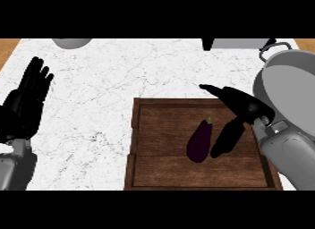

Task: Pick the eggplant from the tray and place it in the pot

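Note:
A dark purple eggplant [200, 140] lies lengthwise in the middle of the wooden tray [160, 179], stem end pointing away from me. My right hand [243, 109] hovers over the tray's right side, just right of the eggplant, with its fingers straight and close together and its thumb hanging down close beside the eggplant. Nothing is held in it. The grey pot [289, 91] stands at the right edge of the counter, partly behind my right forearm. At the left edge my left hand [24, 105] rests open with fingers up.
The white marble counter [94, 89] runs under everything, with wooden floor showing at the top corners. A grey round object [72, 42] sits at the far left back edge. A grey and black object [236, 43] sits at the back right, near the pot's handle [272, 46].

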Controlling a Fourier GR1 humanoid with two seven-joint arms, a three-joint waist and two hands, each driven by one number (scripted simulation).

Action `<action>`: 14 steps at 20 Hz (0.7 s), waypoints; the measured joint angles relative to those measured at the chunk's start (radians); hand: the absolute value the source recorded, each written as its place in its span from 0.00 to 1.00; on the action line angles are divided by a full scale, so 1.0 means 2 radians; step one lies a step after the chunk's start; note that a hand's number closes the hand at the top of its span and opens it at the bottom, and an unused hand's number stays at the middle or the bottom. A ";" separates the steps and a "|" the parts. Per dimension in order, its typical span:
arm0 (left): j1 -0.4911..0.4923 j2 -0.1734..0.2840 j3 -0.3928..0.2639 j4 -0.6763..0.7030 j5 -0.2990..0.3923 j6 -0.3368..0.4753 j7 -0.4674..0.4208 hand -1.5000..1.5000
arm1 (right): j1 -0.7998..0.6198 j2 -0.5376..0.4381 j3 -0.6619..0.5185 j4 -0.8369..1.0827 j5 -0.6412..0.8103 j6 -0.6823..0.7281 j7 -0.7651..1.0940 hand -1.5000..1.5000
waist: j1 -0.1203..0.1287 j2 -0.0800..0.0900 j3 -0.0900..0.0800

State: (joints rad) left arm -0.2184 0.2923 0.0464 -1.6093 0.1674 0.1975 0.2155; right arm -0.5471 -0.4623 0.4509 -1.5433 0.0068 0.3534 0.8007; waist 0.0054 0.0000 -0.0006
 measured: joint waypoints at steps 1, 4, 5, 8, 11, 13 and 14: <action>0.002 0.000 0.002 -0.006 0.000 -0.001 0.006 0.50 | 0.000 0.010 -0.002 0.007 0.008 0.003 0.001 0.00 | 0.000 0.000 0.000; 0.013 -0.005 0.005 -0.004 -0.006 -0.007 -0.009 0.50 | 0.013 0.027 -0.004 -0.001 0.025 0.012 0.013 0.00 | -0.001 0.000 0.000; 0.013 -0.006 0.004 -0.011 -0.008 -0.006 0.001 0.50 | 0.017 0.033 -0.005 0.001 0.035 0.014 0.015 0.00 | -0.001 0.000 0.000; 0.009 -0.010 0.008 -0.009 -0.012 -0.007 0.001 0.50 | 0.025 0.043 -0.007 0.008 0.059 0.023 0.022 0.00 | -0.002 0.000 0.000; 0.018 -0.013 0.008 -0.026 -0.015 -0.009 0.011 0.50 | 0.034 0.053 -0.008 0.015 0.087 0.030 0.025 0.00 | -0.001 0.000 0.000; 0.016 -0.013 0.016 -0.020 -0.015 -0.014 0.005 0.50 | 0.045 0.058 -0.012 0.019 0.105 0.033 0.015 0.00 | -0.002 0.000 0.000; 0.014 -0.014 0.016 -0.017 -0.017 -0.015 0.006 0.50 | 0.053 0.067 -0.007 0.024 0.117 0.028 0.010 0.00 | -0.002 0.000 0.000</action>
State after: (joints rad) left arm -0.1910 0.2650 0.0788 -1.6431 0.1344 0.1666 0.2272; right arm -0.4419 -0.3293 0.4377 -1.4955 0.2404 0.4086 0.8198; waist 0.0020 -0.0003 -0.0002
